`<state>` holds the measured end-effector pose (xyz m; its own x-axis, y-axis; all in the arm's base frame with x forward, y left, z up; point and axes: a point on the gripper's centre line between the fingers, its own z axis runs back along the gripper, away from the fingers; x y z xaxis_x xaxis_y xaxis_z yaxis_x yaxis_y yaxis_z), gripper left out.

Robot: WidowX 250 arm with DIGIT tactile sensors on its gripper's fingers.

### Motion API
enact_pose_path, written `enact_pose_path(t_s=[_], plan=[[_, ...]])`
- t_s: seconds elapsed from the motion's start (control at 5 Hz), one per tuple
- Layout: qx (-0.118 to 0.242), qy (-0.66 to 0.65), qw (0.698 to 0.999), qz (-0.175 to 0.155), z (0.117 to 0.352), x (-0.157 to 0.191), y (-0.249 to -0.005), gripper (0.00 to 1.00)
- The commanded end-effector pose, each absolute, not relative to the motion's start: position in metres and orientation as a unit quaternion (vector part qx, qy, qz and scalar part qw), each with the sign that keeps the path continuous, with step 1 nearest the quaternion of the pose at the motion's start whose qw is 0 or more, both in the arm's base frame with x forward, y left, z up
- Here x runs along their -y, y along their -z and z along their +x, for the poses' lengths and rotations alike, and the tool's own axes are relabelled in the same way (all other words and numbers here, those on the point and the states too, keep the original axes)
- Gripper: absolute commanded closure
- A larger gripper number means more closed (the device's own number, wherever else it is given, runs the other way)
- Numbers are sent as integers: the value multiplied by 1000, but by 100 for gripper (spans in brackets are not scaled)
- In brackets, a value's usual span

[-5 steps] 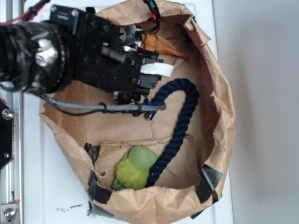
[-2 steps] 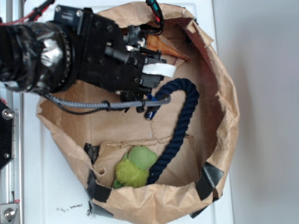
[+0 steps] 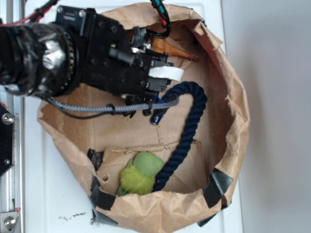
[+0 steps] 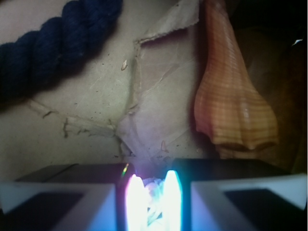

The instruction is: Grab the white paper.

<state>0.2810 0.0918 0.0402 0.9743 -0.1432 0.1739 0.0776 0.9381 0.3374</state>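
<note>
Off-white crumpled matter, apparently the white paper (image 4: 153, 204), shows only as a washed-out sliver low in the wrist view, caught between two glowing fingertips (image 4: 134, 197); glare blurs its outline. Hand (image 4: 152, 199) nearly closed, the tips pinching that wad. In the exterior view the paper itself is hidden under the black hand (image 3: 163, 82), which sits low inside the brown paper bag (image 3: 233, 111), toward its upper left. White tape band (image 3: 166, 73) wraps one finger. Orange seashell (image 4: 231, 96) lies just right of the fingertips in the wrist view, ribbed, its broad end toward the camera; in the exterior view only its tip pokes out past the hand. Navy rope (image 3: 182, 131) curves from beside the hand down the bag floor to a green fuzzy toy (image 3: 141, 174) near the lower rim. Black tape patches (image 3: 216, 187) on the bag's rim. Bag rests on a white worktop (image 3: 58, 194)
</note>
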Motion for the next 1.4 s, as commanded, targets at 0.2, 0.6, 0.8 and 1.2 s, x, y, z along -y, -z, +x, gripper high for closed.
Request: enact_pose_path(t_s=[0.2, 0.6, 0.8, 1.2], plan=[[105, 60, 989, 80, 274, -86, -139, 100], [91, 49, 994, 24, 272, -73, -207, 100], [91, 47, 995, 7, 273, -67, -215, 100], [133, 19, 991, -10, 280, -54, -224, 100]])
